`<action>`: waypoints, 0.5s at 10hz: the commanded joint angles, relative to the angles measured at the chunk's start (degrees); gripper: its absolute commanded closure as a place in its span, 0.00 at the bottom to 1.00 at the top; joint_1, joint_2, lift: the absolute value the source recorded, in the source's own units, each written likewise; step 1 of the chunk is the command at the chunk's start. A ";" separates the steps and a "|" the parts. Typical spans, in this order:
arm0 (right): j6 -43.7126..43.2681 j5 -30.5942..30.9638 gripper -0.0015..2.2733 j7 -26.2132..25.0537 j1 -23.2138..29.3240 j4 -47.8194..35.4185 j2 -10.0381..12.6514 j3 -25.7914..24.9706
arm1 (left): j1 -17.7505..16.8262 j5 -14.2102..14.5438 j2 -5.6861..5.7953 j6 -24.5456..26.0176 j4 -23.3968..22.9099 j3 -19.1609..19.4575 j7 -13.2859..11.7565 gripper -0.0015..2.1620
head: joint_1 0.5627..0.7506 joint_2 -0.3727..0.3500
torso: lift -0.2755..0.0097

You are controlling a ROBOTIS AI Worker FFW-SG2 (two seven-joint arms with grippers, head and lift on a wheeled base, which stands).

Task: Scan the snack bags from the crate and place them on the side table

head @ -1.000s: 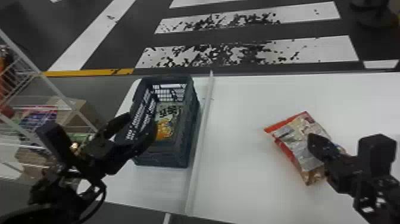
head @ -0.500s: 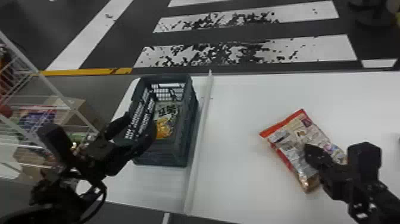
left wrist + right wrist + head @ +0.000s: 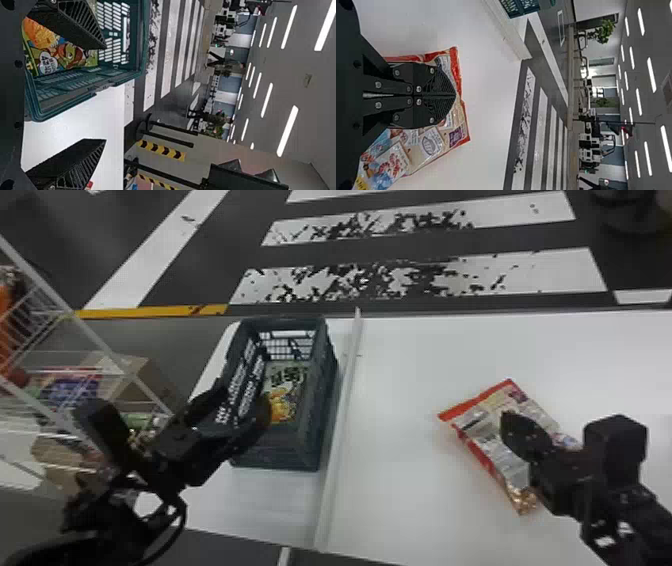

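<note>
A red-edged snack bag point(image 3: 480, 430) lies flat on the white side table point(image 3: 420, 500). Over it is my right gripper point(image 3: 515, 430), its fingers closed together; in the right wrist view the right gripper point(image 3: 455, 95) covers the middle of the snack bag point(image 3: 431, 146), and whether it touches the bag I cannot tell. The dark crate point(image 3: 325, 390) holds a yellow-green snack bag point(image 3: 285, 390). My left gripper point(image 3: 240, 400) is at the crate's near left corner. In the left wrist view the left gripper point(image 3: 105, 93) has its fingers wide apart, one over the crate point(image 3: 63, 105).
A raised white strip point(image 3: 345, 405) runs between the crate's surface and the side table. On the left stands a white wire rack point(image 3: 65, 310) with goods and cardboard boxes. Striped floor lies beyond the tables.
My right gripper has moved left over the bag. The bag shifted a little left, mostly in the earlier half second. My left arm has stayed still.
</note>
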 commanded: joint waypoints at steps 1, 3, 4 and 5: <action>1.14 1.74 0.89 -0.09 -1.75 1.04 0.16 1.90 | -0.09 0.18 -0.15 0.09 0.01 -0.08 -0.13 0.01 | 0.70 0.93 | 0.64; 1.14 2.61 0.89 -0.44 -6.15 7.36 0.25 2.07 | -0.44 0.26 -0.15 0.44 0.19 -0.08 -0.13 0.01 | 0.70 0.95 | 0.64; 1.32 3.05 0.89 -0.53 -8.26 10.79 0.25 1.72 | -0.61 0.53 -0.15 0.44 0.71 0.01 -0.21 0.01 | 0.70 0.94 | 0.64; 0.97 3.41 0.89 -0.62 -9.93 13.69 0.25 1.72 | -0.61 0.53 -0.15 0.44 0.71 0.10 -0.30 0.01 | 0.70 0.93 | 0.64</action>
